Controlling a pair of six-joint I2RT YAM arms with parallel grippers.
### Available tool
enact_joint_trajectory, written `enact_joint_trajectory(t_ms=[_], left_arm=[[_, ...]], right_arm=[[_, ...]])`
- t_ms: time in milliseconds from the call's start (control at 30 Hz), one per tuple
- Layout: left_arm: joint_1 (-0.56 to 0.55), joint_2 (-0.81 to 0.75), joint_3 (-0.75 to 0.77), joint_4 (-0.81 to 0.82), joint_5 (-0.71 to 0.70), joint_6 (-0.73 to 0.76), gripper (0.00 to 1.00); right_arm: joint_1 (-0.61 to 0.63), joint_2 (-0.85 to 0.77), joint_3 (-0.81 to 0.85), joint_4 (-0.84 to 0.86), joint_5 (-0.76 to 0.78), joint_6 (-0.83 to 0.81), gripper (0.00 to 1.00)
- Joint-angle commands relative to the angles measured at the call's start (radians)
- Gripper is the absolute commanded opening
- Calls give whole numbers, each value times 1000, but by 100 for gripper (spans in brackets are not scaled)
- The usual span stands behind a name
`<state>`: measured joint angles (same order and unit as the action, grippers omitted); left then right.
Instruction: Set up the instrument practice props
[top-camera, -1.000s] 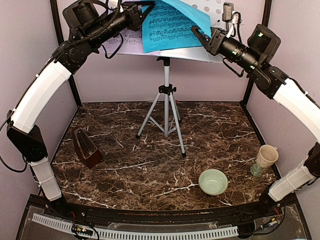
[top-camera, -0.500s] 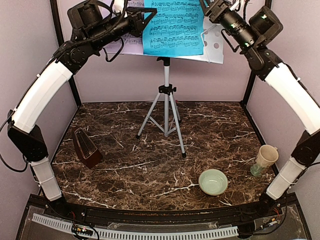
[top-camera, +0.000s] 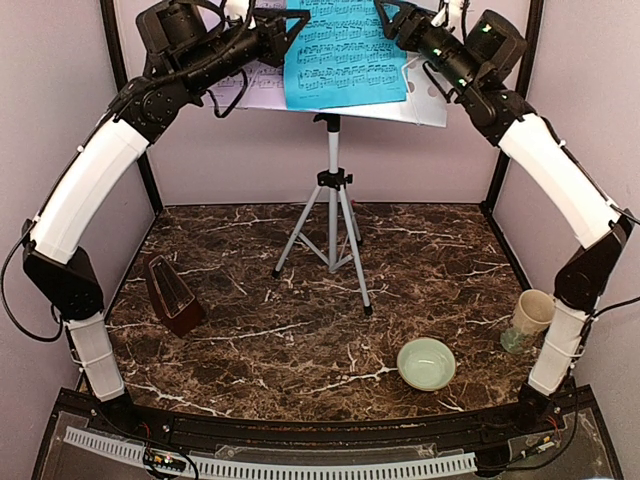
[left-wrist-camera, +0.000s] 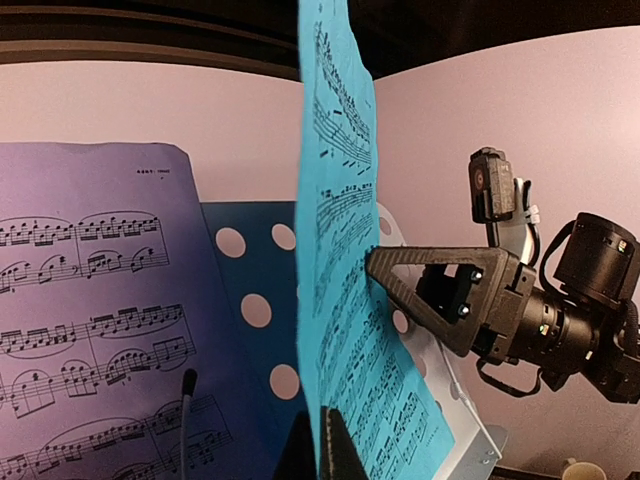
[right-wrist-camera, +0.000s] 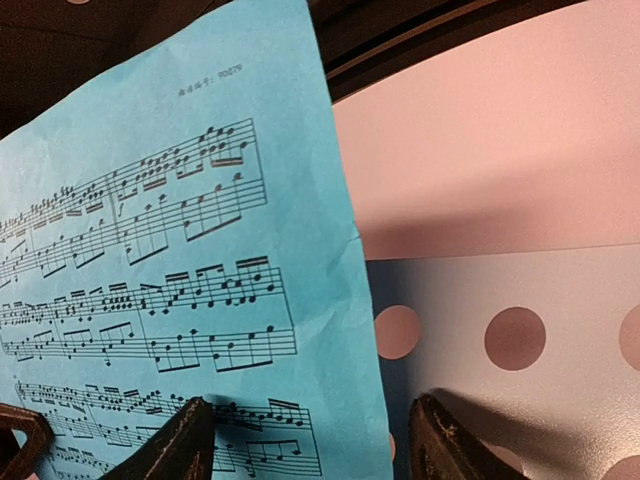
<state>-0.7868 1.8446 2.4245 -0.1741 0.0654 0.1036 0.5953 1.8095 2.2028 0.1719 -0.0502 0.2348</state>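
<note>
The cyan page (top-camera: 345, 55) is nearly seated; the metronome (top-camera: 172, 293) looks untouched.
At 12 o'clock the page hangs on the music stand (top-camera: 332, 180) beside the lavender page (top-camera: 250, 85), pinched by the left gripper (top-camera: 296, 22); the right gripper (top-camera: 388, 15) stands wide at its edge. The metronome sits at 9 o'clock.

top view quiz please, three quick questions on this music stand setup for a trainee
1. True or false: the metronome is on the table, not on the music stand.
2. The left gripper is: A open, touching nothing; B shut on the cyan page; C shut on nothing.
3. What do the right gripper's open jaws straddle?
Key: 1 true; 2 B; 3 the cyan page's edge.
</note>
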Motion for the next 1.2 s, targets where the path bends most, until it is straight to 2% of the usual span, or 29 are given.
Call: enact_joint_trajectory(t_ms=[0, 167, 367, 500, 633, 767, 933, 1033, 1167], left_arm=[[9, 16, 40, -6, -34, 15, 0], [8, 27, 50, -9, -36, 13, 0], [9, 35, 57, -15, -51, 22, 0], [9, 44, 68, -13, -55, 26, 0], [9, 54, 79, -12, -62, 36, 0], [9, 59, 79, -1, -48, 48, 0], [9, 64, 80, 4, -52, 54, 0], [9, 64, 79, 2, -57, 53, 0], [9, 64, 79, 4, -55, 50, 0]], right_arm=[[-3, -62, -29, 34, 21, 3, 71], [-3, -101, -66, 37, 27, 0, 70], [-3, -202, -188, 63, 95, 8, 71], [-3, -261, -255, 81, 137, -22, 64], [-4, -299, -291, 22, 182, -27, 52], [-5, -369, -413, 15, 243, 91, 49], [-6, -425, -513, -6, 281, 265, 55], [-5, -429, -535, -10, 278, 322, 59], [-5, -406, -534, -3, 256, 356, 57]])
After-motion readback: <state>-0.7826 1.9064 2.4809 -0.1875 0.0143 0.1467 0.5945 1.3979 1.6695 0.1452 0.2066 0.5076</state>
